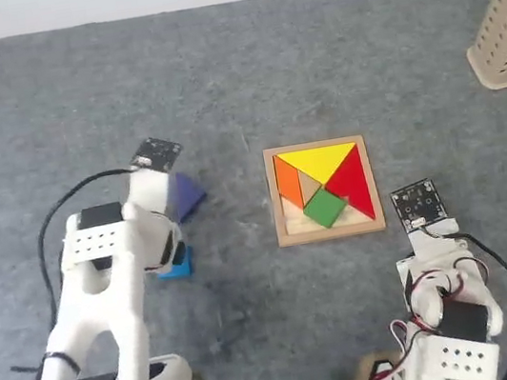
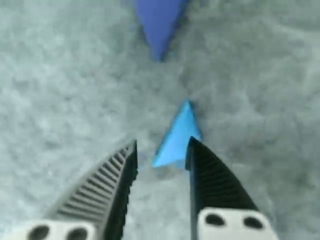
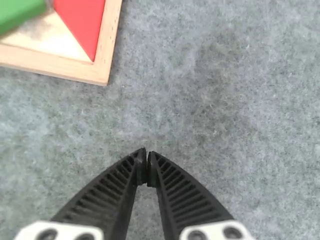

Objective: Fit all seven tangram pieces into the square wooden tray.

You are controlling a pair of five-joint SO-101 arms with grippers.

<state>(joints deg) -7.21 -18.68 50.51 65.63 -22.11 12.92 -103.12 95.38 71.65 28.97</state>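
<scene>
While low over the grey table (image 1: 217, 80): left tool (image 2: 163, 145) spread apart, astride tip of light blue piece (image 2: 177, 137), not clamped. Dark blue piece (image 2: 157, 22) just beyond. Right tool (image 3: 147, 152) pressed together, holding nothing, near tray (image 1: 329, 230) corner. In tray: yellow (image 1: 319, 162), orange (image 1: 288, 184), red (image 1: 353, 182), green (image 1: 325, 206) pieces.

The left gripper (image 2: 162, 145) gapes; the right gripper (image 3: 147, 155) is closed.

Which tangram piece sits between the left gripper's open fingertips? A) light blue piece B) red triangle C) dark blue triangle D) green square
A: in the left wrist view the light blue piece has its near end between the left gripper's parted fingertips, while the dark blue triangle lies farther off.
</scene>
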